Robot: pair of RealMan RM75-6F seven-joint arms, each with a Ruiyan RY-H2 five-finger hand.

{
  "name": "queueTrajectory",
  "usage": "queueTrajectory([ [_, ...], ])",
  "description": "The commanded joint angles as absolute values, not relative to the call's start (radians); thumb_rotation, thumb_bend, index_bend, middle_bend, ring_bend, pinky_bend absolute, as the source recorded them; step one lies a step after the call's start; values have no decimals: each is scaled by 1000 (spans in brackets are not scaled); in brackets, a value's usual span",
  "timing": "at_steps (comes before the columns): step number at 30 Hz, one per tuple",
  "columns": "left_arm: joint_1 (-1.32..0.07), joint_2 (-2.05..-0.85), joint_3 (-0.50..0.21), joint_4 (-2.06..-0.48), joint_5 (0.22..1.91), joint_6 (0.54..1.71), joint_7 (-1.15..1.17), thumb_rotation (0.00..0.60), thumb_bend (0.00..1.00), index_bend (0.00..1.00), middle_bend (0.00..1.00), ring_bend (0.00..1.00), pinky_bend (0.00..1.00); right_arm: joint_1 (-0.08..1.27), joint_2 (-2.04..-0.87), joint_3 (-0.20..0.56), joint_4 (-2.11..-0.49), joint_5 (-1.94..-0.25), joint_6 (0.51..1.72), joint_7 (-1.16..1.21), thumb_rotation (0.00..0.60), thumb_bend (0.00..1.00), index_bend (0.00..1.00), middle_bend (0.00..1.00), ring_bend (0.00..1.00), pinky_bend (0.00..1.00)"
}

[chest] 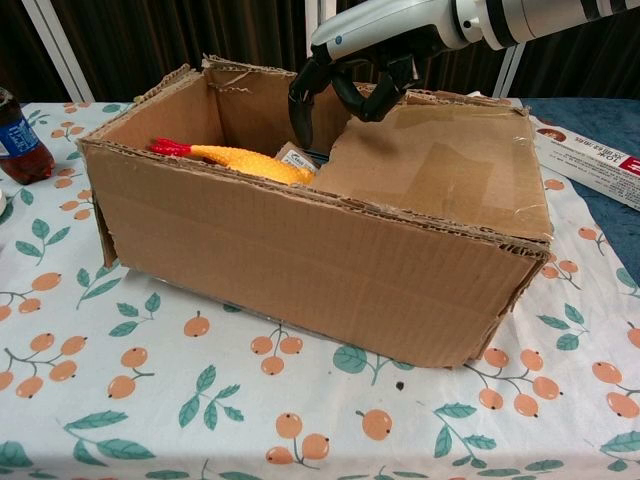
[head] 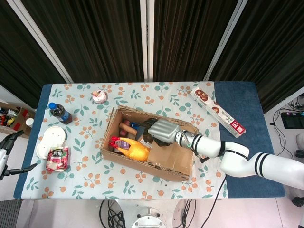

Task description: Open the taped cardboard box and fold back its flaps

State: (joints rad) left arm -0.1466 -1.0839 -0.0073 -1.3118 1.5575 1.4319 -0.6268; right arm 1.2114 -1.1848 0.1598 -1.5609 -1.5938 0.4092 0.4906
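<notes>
We see the cardboard box mid-table on the flowered cloth, one flap lying over its right half. Our right hand hangs over the open half, fingers curled downward, holding nothing. Our left hand hangs off-table, fingers apart.

The right robot hand has a smooth silver-grey shell over its back, with black fingers below it. The right arm behind it is glossy white in rounded segments, with black bands at the joints and a paired black ring near the far end. A thin black cable runs along the wrist section. The left robot hand shows only at the frame edge as slim black fingers on a white-grey body
</notes>
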Motion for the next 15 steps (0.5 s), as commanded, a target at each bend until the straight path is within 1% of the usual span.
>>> queueTrajectory([
  [1, -147, -1083, -7, -1311, 1558, 1431, -626, 434, 0, 28, 97, 80, 171, 1214, -1175, 151, -1561, -1592, 415, 490, 600, 1000, 435, 329, 0, 0],
  [5, -152, -1083, -9, -1316, 1559, 1429, -621, 430, 0, 28, 97, 80, 171, 1217, -1158, 136, -1570, -1591, 420, 490, 600, 1000, 471, 366, 0, 0],
  [10, -159, -1079, -10, -1330, 1563, 1426, -609, 429, 0, 28, 97, 80, 171, 1213, -1138, 132, -1577, -1585, 446, 503, 600, 1000, 484, 396, 0, 0],
  [15, -162, -1072, -11, -1346, 1561, 1423, -598, 431, 0, 28, 97, 80, 171, 1207, -1092, 138, -1605, -1584, 483, 539, 600, 1000, 488, 455, 0, 0],
])
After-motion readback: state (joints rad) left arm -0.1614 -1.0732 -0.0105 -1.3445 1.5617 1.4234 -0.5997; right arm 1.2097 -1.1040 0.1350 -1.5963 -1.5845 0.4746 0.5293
